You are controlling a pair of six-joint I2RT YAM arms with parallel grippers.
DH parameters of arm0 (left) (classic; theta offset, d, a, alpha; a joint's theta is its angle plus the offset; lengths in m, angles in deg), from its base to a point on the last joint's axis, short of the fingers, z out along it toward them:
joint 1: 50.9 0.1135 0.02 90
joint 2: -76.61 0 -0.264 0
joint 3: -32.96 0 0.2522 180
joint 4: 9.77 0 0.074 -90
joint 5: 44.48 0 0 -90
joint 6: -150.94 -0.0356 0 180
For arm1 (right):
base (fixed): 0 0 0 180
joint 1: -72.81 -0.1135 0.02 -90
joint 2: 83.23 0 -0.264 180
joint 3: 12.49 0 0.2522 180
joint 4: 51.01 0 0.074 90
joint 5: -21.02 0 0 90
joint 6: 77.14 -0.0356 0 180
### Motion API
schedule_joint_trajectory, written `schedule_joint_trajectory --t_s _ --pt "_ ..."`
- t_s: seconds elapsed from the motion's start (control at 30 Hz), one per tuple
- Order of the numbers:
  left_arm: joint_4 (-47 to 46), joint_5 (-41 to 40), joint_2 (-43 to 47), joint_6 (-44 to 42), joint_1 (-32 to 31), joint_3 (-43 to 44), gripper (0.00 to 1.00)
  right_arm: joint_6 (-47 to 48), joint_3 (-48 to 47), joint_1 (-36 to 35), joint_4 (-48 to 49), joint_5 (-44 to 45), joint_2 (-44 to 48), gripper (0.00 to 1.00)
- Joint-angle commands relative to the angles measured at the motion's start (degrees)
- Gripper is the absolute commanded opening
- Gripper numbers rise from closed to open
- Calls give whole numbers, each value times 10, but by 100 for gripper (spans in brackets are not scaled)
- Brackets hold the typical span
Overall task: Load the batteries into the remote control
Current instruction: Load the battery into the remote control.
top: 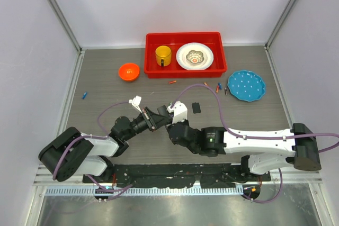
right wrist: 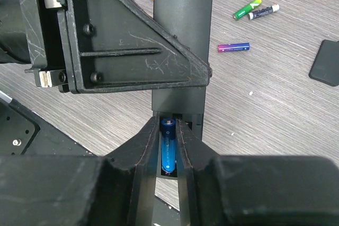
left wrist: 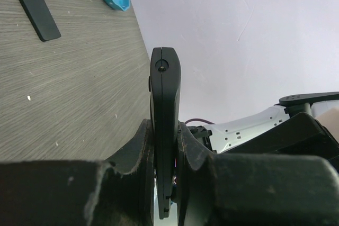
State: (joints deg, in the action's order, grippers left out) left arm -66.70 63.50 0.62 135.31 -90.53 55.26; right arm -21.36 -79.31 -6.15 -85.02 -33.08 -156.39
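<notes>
The remote control [left wrist: 165, 93] is a slim black bar held edge-on above the table, with my left gripper [left wrist: 165, 130] shut on it. In the right wrist view the remote [right wrist: 183, 25] runs away from me, its battery bay open at the near end. A blue battery [right wrist: 168, 149] lies in that bay between the fingers of my right gripper [right wrist: 168, 130], which stand just off its sides. The two grippers meet at the table's middle [top: 161, 119]. Loose batteries lie beyond: a purple one [right wrist: 233, 47], a green one [right wrist: 246, 9] and a dark one [right wrist: 263, 11].
A black battery cover [top: 196, 108] lies flat to the right of the grippers. The red tray [top: 151, 70] at the back holds a yellow mug [top: 163, 55] and a white dish [top: 195, 56]. An orange bowl [top: 128, 71] sits left of it, a blue plate [top: 246, 86] right.
</notes>
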Motion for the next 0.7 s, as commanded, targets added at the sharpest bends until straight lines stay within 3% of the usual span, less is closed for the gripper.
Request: schedule_joint_trajectory --t_s 0.0,0.67 --pt "-179 -15 9 -1 0 3 0 -17 -24 -6 -13 2 -1 25" --pt "-179 -10 3 -5 0 1 0 -26 -48 -6 -24 28 14 38"
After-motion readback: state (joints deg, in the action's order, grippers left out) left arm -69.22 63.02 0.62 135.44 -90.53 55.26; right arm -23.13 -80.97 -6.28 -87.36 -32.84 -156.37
